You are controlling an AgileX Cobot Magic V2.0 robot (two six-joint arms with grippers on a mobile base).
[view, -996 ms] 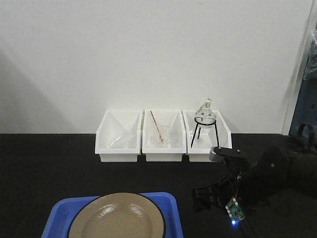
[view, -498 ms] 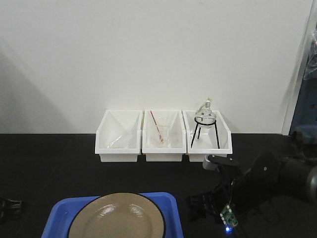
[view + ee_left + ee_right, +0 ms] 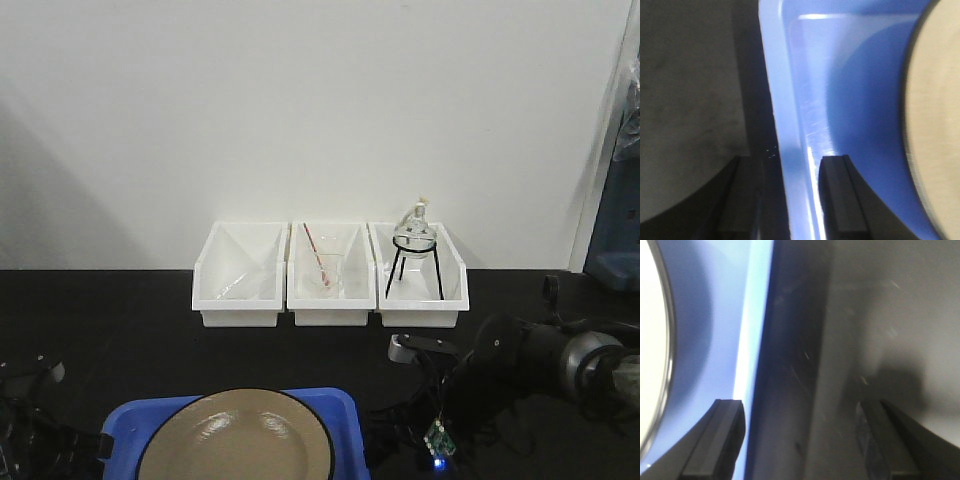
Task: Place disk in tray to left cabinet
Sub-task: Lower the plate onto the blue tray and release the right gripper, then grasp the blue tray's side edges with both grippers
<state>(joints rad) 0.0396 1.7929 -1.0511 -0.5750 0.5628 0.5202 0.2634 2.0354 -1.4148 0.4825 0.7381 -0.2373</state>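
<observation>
Presently the disk [image 3: 240,440] is found lying flat in the tray [image 3: 125,430], which rests on the black table [image 3: 150,320]; the left cabinet is not in view. The tray-grasp step is judged to be in hand. The left gripper [image 3: 787,197] is held open astride the tray's left rim, nothing clamped. The right gripper [image 3: 800,440] is spread wide across the right rim, empty. Next, both rims must be pinched evenly before a level lift.

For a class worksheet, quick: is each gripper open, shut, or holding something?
Left gripper: open, jaws straddling the rim of the blue tray, not clamped.
Right gripper: open, holding nothing, beside the tray's rim.
</observation>
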